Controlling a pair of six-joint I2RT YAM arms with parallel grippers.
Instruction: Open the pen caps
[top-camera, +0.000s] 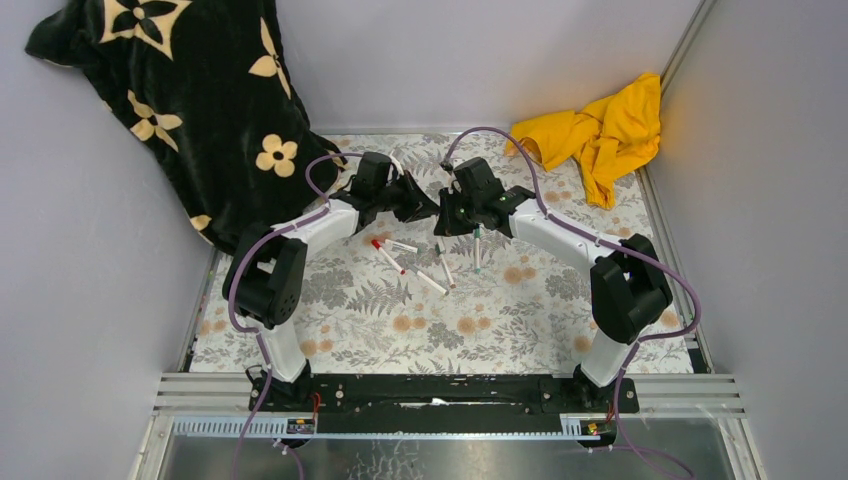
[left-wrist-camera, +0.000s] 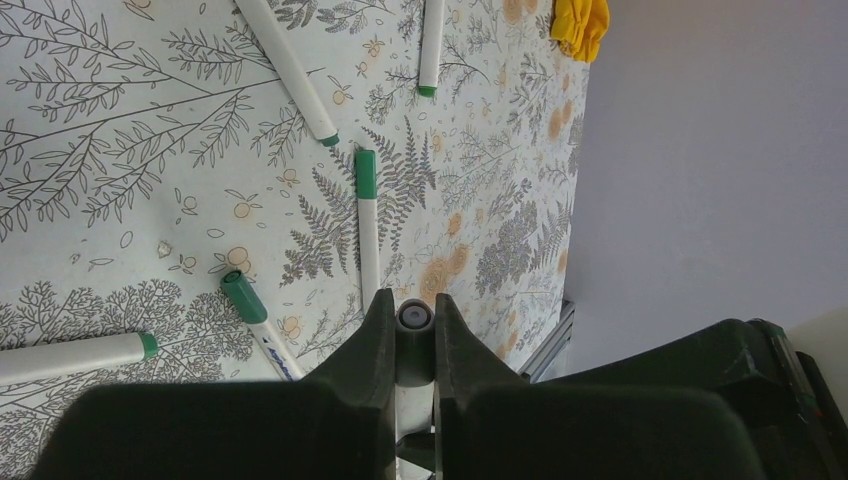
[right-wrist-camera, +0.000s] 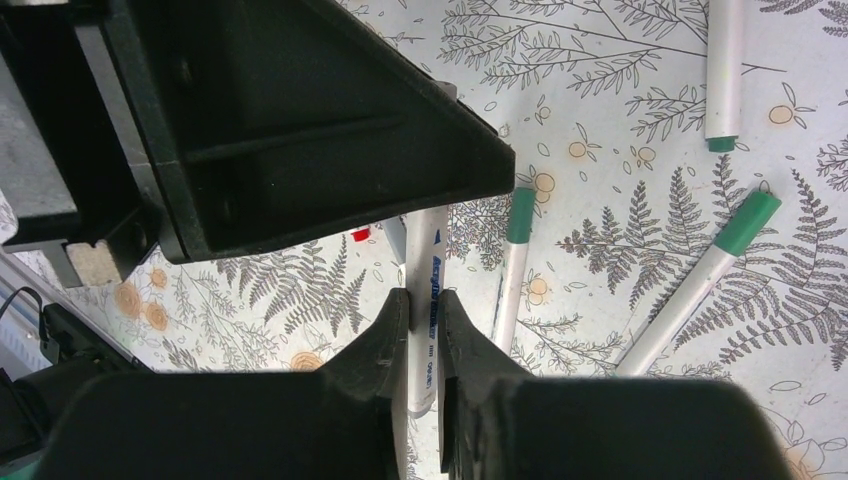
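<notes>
Right now the arms meet just above the loose pens (top-camera: 430, 280): right gripper (right-wrist-camera: 423, 300) clamped on one barrel (right-wrist-camera: 428, 250), left gripper (left-wrist-camera: 410, 300) pinching its cap (left-wrist-camera: 414, 317). Next, I'd say, a straight pull apart.

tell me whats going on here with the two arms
Both arms meet above the middle of the table and share one white pen. The right gripper is shut on its barrel, and the left gripper is shut on its other end. Whether the pen is open yet does not show. Several other pens lie loose on the table below.
</notes>
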